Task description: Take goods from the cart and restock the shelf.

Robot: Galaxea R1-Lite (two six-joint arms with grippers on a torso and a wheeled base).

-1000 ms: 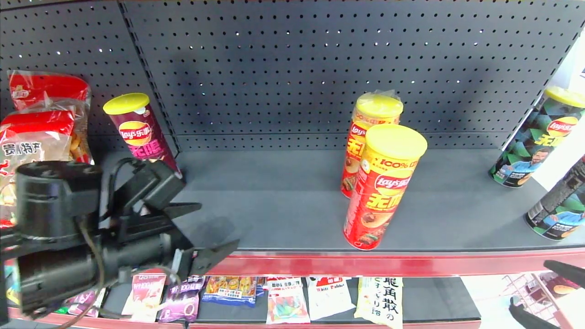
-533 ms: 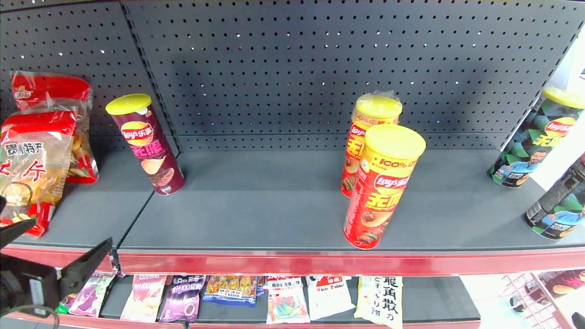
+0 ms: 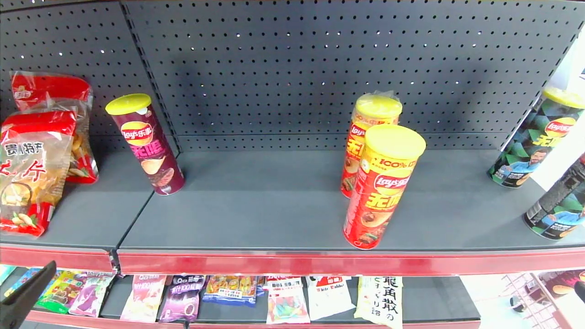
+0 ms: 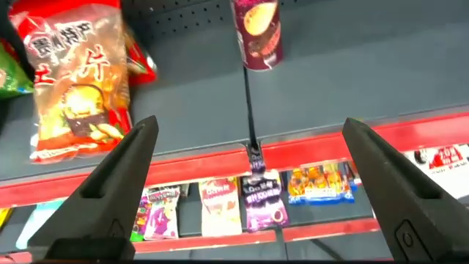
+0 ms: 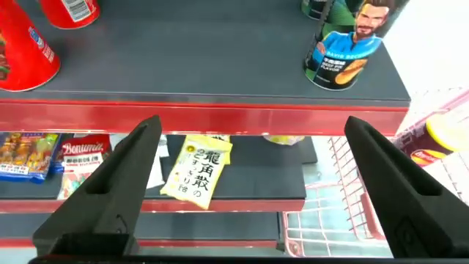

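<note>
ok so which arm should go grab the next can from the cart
Right. The right gripper is open and empty, and its wrist view shows the wire cart with a can in it just beside it. The left gripper, also open, faces the left end of the shelf, away from the cart.

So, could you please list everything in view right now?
upper shelf: one, grey with red edge, across the view
purple chip canister: one, yellow lid, left on that shelf
red chip canisters: two, yellow lids, mid-shelf, one behind the other
dark chip canisters: two, black and green, shelf's right end
snack bags: two, red and clear, shelf's far left
small packets: several, mixed colours, lower shelf
wire cart: one, reddish, lower right
left end effector: one, black, open, low left
right end effector: one, black, open, low right
</note>
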